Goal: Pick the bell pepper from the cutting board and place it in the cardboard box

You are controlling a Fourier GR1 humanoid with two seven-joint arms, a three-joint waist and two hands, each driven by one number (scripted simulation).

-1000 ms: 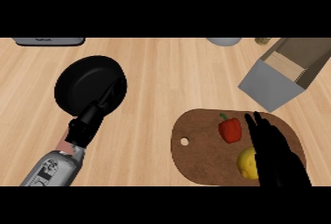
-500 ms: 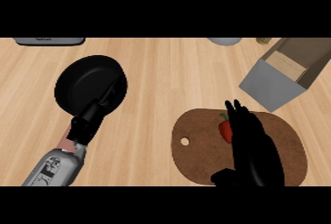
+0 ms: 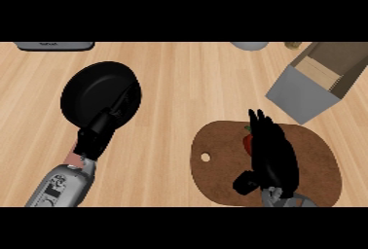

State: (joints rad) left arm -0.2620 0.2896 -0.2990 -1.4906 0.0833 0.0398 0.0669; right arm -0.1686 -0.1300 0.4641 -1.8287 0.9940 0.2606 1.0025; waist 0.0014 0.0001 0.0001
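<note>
1. Counter (image 3: 187, 87): light wood-grain top, filling the head view.
2. Cutting board (image 3: 215, 170): brown, oval, with a small hole near its left edge; it lies at the lower right of the counter.
3. Bell pepper (image 3: 248, 142): red with a green stem end, on the upper middle of the cutting board. Only a narrow strip shows — the rest is hidden under the right hand.
4. Right hand (image 3: 273, 155): black, over the cutting board, fingers extended toward the far side and lying across the pepper, thumb out to the lower left. The fingers look straight rather than curled round the pepper, so the hand reads as open; whether the palm touches the pepper cannot be told.
5. Cardboard box (image 3: 316, 82): at the upper right of the counter, just beyond the cutting board and apart from it, tilted diagonally. A grey face is toward the board, and the tan interior and flaps show toward the upper right.
6. Left hand (image 3: 111, 114): black, at the left of the view, fingers extended and relaxed, resting over a dark round pan (image 3: 90, 90).
7. Left forearm (image 3: 61, 187): grey, entering from the lower left edge.
8. Far edge — a grey appliance (image 3: 54, 45) at the upper left and a pale rounded object (image 3: 249, 45) at the upper middle, both cut off by the frame.
</note>
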